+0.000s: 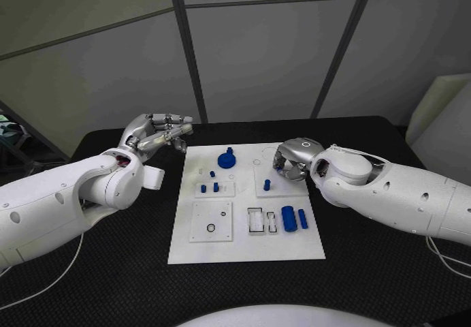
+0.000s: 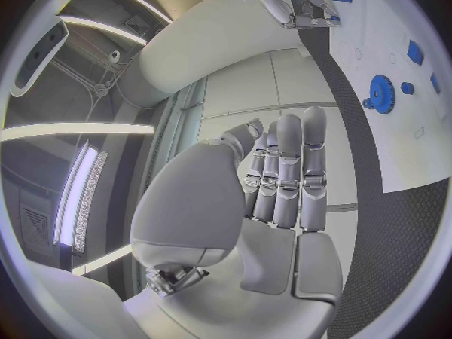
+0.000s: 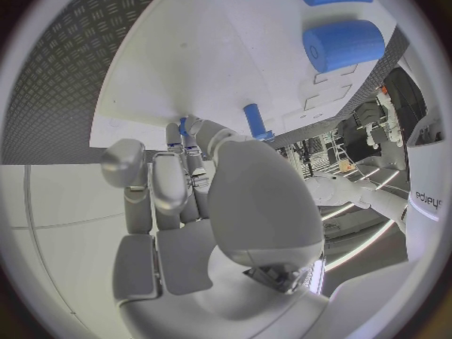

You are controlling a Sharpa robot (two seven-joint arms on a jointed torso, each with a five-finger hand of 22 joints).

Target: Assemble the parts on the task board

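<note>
- Board (image 1: pixel 246 235) lies mid-table in my head view, blue parts on it; my left hand (image 1: pixel 157 133) hovers off its far left corner, my right hand (image 1: pixel 293 162) over its far right.
- Left wrist: fingers (image 2: pixel 287 173) straight, together, holding nothing.
- Right wrist: fingers (image 3: pixel 184 139) pinch a small blue peg (image 3: pixel 183 126) beside a standing peg (image 3: pixel 255 120); I should keep it upright and lower slowly.

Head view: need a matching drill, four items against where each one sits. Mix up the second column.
Items:
1. blue gear
2. large blue cylinder
3. left hand
4. right hand

Places, relative to the task board:
A. lying on its near right part
B. beside its far left corner, off the plate
C. on its far middle
D. over its far right part

Pairs: 1-C, 2-A, 3-B, 4-D
</note>
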